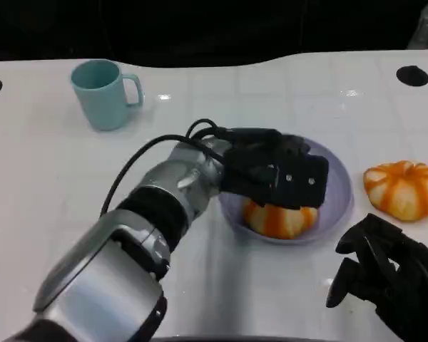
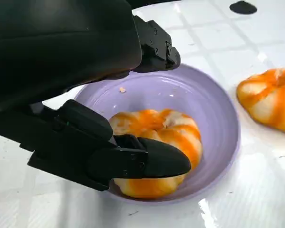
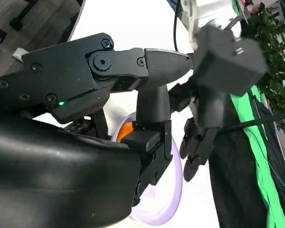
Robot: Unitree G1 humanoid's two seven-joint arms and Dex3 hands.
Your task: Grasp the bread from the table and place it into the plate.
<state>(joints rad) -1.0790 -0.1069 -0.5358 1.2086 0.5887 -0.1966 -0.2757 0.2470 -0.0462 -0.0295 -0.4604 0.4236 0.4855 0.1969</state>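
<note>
Now the left hand [image 1: 282,174], fingers apart above the bread [image 2: 156,152] resting in the plate [image 2: 223,123], should lift straight up, while the right hand [image 1: 389,274] waits, nearly closed.

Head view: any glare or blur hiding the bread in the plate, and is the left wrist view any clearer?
Head view: small glare spots on the white table, none on the plate; the left hand covers the top of the bread. Left wrist view: sharp bread, a soft sheen on the plate rim, near fingers slightly soft.
</note>
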